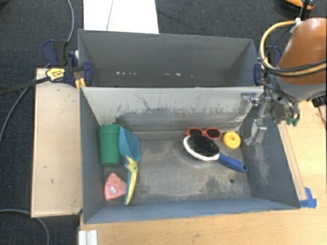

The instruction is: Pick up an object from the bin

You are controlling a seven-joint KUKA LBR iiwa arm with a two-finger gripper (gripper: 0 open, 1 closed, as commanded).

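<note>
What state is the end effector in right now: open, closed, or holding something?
End effector: cannot be told; it hangs near the bin's right wall, beside a small yellow round toy.

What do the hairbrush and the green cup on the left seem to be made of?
Hairbrush: likely plastic, a glossy white head and smooth blue handle, with dark bristles that look matte, perhaps nylon. Green cup: probably plastic too, an even, opaque colour with a dull sheen.

The red sunglasses by the bin's far wall lie partly hidden behind the hairbrush head
</note>
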